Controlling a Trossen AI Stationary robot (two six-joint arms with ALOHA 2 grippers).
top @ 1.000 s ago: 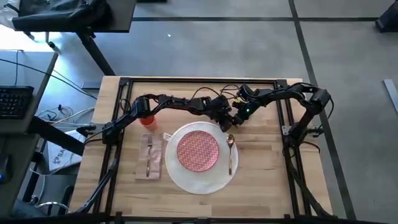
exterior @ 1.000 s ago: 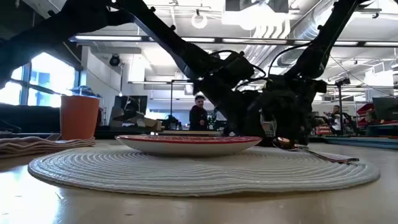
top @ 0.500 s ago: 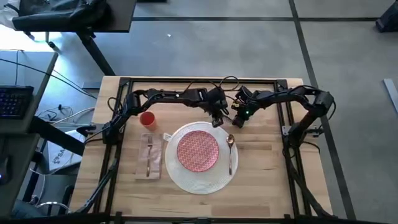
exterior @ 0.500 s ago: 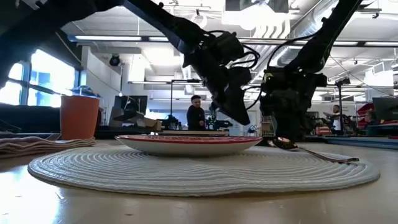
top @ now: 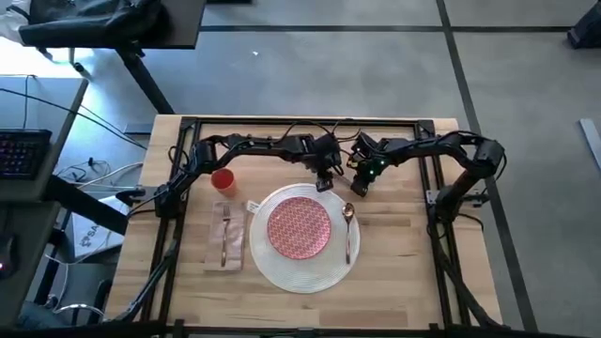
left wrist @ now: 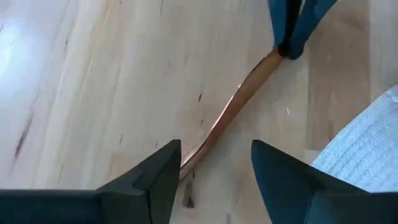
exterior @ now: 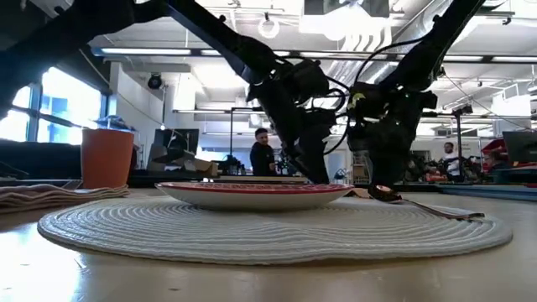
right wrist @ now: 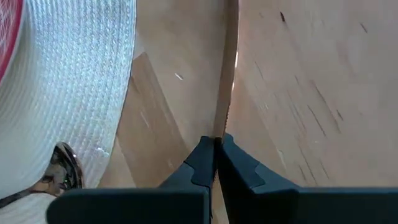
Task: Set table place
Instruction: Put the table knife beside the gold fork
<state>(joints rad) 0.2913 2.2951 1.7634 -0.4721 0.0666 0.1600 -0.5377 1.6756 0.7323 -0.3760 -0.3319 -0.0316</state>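
Observation:
A round white placemat (top: 305, 272) lies on the light-wood table (top: 404, 272) with a red-patterned plate (top: 299, 227) in its middle and a gold spoon (top: 347, 230) on its right part. On the left, a fork lies on a beige napkin (top: 225, 235), and an orange-red cup (top: 223, 179) stands behind it. Just beyond the placemat's far edge my right gripper (top: 357, 183) is shut on a gold knife (left wrist: 236, 106). My left gripper (top: 325, 180) is open. Its fingers (left wrist: 155, 180) stand on either side of the knife's free end. My right gripper pinches one end of the knife (left wrist: 273, 57) between its two fingers (right wrist: 202, 158), coming from above and slanting. The knife runs on past the fingertips along their line (right wrist: 227, 74), edge up. It slopes low over the wood toward my left gripper; whether its free end touches the table I cannot tell.
The black frame (top: 300, 122) runs along the table's far edge and down both sides. A dark desk with a keyboard (top: 23, 155) stands left of the table. Bare wood lies right of the placemat (top: 394, 235). In the low view, people show far back in the room.
My left gripper has drawn back from my right gripper toward the table's left, rising and then coming down again behind the plate. My right gripper has risen slightly and stands more upright. The placemat, plate, spoon, napkin and cup have not moved.

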